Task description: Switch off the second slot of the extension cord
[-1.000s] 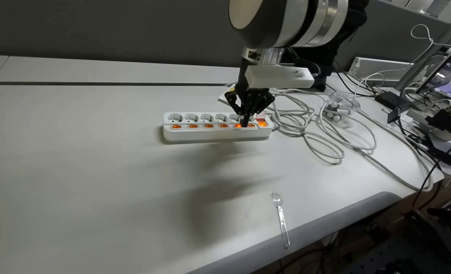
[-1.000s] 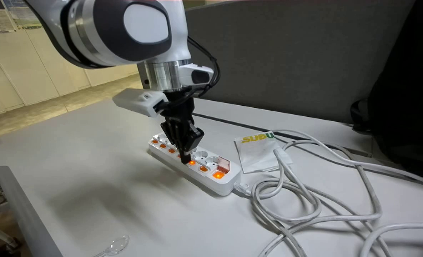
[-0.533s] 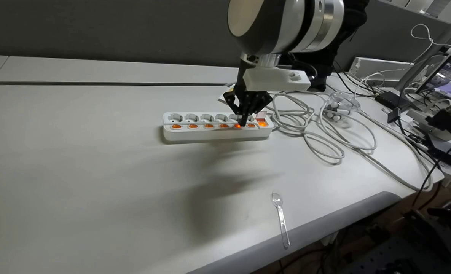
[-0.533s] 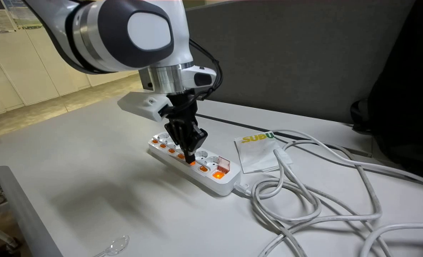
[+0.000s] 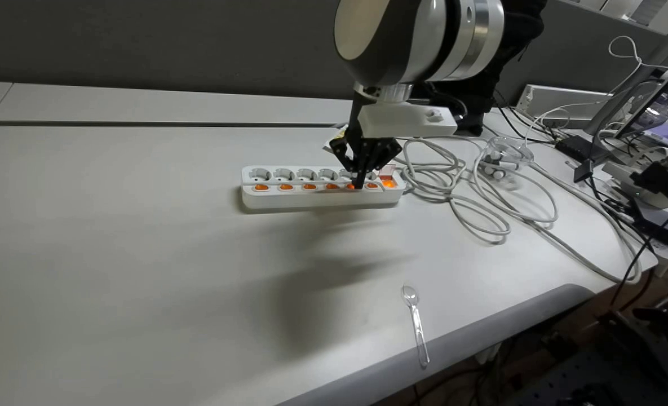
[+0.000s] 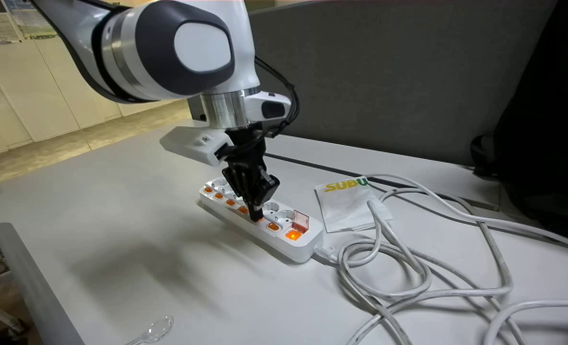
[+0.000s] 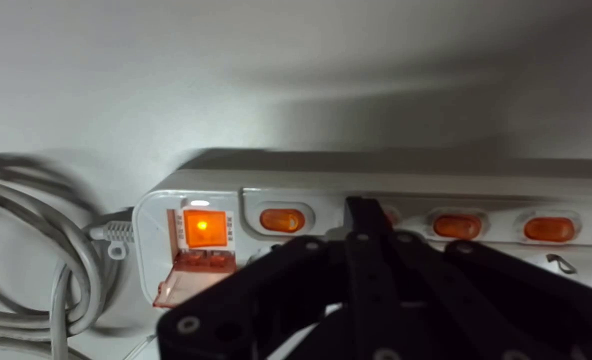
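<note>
1. On the table, toward its back, lies our strip, cable at one end.
2. Our gripper points down at the 2nd small switch from the cable, jaws fully together w/ nothing btwn them; it hides most of that switch, so we can't tell if they touch.
3. Risk: gripper looks off-centre toward the 1st switch, so we may hit bare plastic or the wrong half & leave slot 2 on.
4. Risk: smooth plastic, narrow contact; we may skid onto a neighbour, poss. the big lit switch, its flap raised.
5. Risk: we see nothing fixing the strip; a hard push could slide or tip it.
6. Risk: if "2nd" counts from the far end, we've the wrong switch.
</note>
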Controlling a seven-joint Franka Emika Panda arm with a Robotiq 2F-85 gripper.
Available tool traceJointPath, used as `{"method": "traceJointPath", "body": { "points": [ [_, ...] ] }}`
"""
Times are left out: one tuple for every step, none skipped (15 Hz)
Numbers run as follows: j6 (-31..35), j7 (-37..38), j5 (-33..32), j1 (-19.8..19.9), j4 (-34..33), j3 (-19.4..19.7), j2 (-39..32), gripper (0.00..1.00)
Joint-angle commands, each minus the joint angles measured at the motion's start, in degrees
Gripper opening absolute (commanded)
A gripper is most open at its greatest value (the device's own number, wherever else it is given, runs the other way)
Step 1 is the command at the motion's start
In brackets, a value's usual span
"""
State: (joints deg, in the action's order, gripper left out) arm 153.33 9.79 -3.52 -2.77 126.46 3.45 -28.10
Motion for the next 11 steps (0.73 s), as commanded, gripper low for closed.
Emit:
{"method": "traceJointPath", "body": {
  "points": [
    [-0.9, 1.4, -0.4, -1.4, -1.7, 1.1, -1.9, 0.0],
    [-1.1, 1.7, -0.6, -1.6, -1.9, 1.3, -2.3, 0.0],
    [-1.3, 1.9, -0.8, -1.8, -2.1, 1.5, -2.7, 0.0],
    [-1.4, 2.1, -0.8, -1.9, -2.4, 1.7, -3.2, 0.0],
    [-1.5, 2.5, -0.8, -2.2, -2.7, 2.0, -3.8, 0.0],
    [-1.7, 2.8, -0.7, -2.3, -2.9, 2.2, -4.1, 0.0],
    [-2.0, 3.1, -0.6, -2.4, -3.1, 2.3, -4.5, 0.0],
    [-2.3, 3.4, -0.5, -2.4, -3.3, 2.3, -4.7, 0.0],
    [-2.6, 3.1, 0.2, -2.0, -3.3, 1.9, -4.6, 0.0],
    [-3.1, 2.8, 0.7, -1.7, -3.2, 1.5, -4.4, 0.0],
    [-3.7, 2.4, 1.3, -1.4, -3.3, 1.2, -4.2, 0.0]
  ]
}}
